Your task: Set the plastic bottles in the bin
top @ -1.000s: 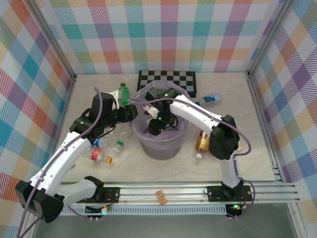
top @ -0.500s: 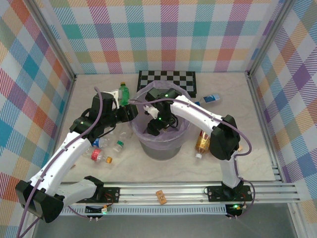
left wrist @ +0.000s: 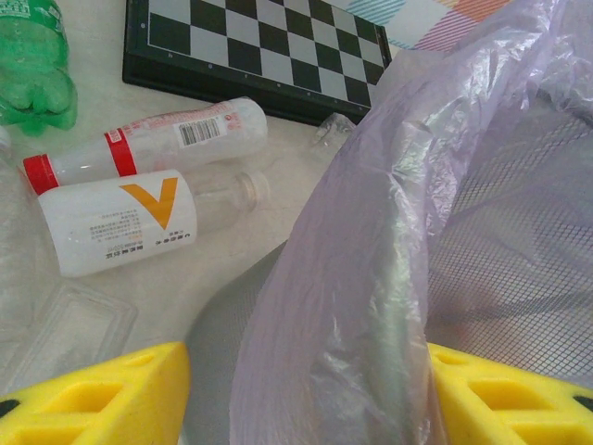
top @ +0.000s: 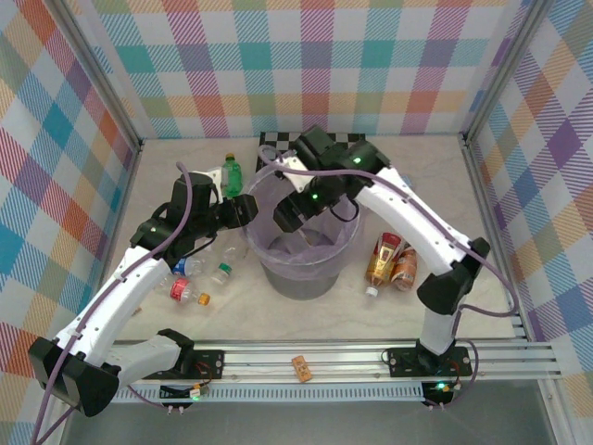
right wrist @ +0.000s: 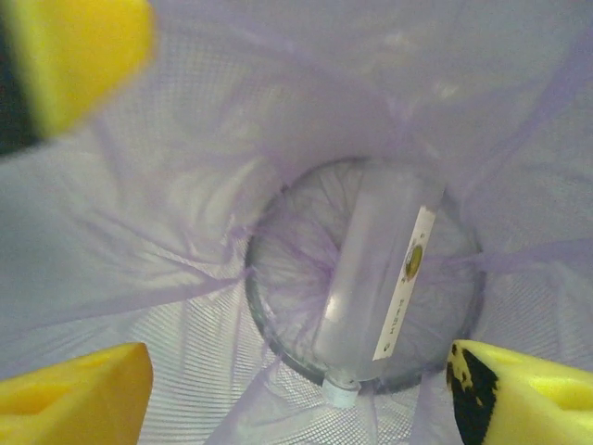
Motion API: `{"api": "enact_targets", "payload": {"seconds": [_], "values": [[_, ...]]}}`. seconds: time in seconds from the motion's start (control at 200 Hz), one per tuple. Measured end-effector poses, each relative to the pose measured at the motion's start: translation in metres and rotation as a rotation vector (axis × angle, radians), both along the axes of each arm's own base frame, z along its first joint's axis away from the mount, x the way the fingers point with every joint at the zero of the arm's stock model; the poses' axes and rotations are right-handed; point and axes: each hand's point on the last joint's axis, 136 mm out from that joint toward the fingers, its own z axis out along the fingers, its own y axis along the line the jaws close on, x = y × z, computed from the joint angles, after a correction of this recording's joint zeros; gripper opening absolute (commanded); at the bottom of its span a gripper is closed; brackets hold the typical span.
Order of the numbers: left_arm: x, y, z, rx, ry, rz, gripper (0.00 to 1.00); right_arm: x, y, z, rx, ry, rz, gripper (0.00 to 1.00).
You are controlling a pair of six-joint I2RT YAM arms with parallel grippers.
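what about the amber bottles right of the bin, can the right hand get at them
Probably yes: the right hand hangs open over the bin, and the amber bottles lie uncovered just beside it.

The left gripper (left wrist: 308, 385) is open astride the round grey bin's (left wrist: 222, 320) lavender-bagged rim; beyond its left finger lie two clear plastic bottles (left wrist: 120, 222).

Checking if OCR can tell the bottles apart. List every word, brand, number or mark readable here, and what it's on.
No word or number reads clearly.
White-label bottle: orange chevron logo; print under it too small to read.
Red-label bottle: barcode, digits too small to read.
Bottle lying in the bin: white label strip with a round emblem, print blurred.
Top view: all labels too small to read.
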Motion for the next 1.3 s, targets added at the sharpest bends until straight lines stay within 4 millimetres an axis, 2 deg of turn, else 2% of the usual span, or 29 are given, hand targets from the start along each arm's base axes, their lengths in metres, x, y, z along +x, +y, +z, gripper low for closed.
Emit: {"api": "enact_targets", "payload": {"seconds": [0.17, 0.28, 0.4, 0.445, 0.54, 0.62, 0.665, 0.76, 0.845, 0.945, 1.035, 1.175, 1.295], "values": [[0.002, -0.001, -0.003, 0.006, 0.007, -0.003, 0.61, 0.004, -0.024, 0.053, 0.088, -0.102, -0.078, 1.0], [0.003, -0.002, -0.005, 0.009, 0.012, -0.004, 0.61, 0.014, -0.055, 0.074, 0.129, -0.129, -0.186, 1.0], [0.003, -0.002, -0.003, 0.012, 0.006, -0.008, 0.61, 0.032, -0.107, 0.088, 0.18, -0.134, -0.379, 0.99], [0.003, -0.002, -0.002, 0.014, 0.003, -0.01, 0.61, 0.038, -0.128, 0.088, 0.193, -0.125, -0.459, 0.99], [0.005, -0.003, -0.001, 0.021, 0.005, -0.016, 0.61, 0.053, -0.186, 0.082, 0.218, -0.094, -0.68, 0.99], [0.007, -0.004, -0.003, 0.03, 0.014, -0.022, 0.61, 0.066, -0.23, 0.065, 0.224, -0.052, -0.852, 0.99], [0.008, -0.005, -0.005, 0.036, 0.02, -0.024, 0.61, 0.076, -0.252, 0.048, 0.206, -0.025, -0.944, 0.99], [0.009, -0.007, -0.009, 0.044, 0.037, -0.033, 0.61, 0.095, -0.275, 0.003, 0.159, 0.075, -1.06, 0.99], [0.012, -0.009, -0.009, 0.048, 0.046, -0.043, 0.61, 0.118, -0.284, -0.038, 0.13, 0.169, -1.137, 0.94], [0.012, -0.011, -0.009, 0.045, 0.051, -0.049, 0.61, 0.147, -0.289, -0.084, 0.115, 0.258, -1.259, 0.95], [0.012, -0.011, -0.01, 0.045, 0.052, -0.049, 0.61, 0.164, -0.292, -0.115, 0.124, 0.311, -1.37, 0.96], [0.012, -0.011, -0.009, 0.042, 0.048, -0.048, 0.61, 0.188, -0.293, -0.138, 0.199, 0.354, -1.524, 0.95], [0.012, -0.011, -0.009, 0.041, 0.049, -0.047, 0.61, 0.198, -0.295, -0.153, 0.243, 0.391, -1.65, 0.97]]}}
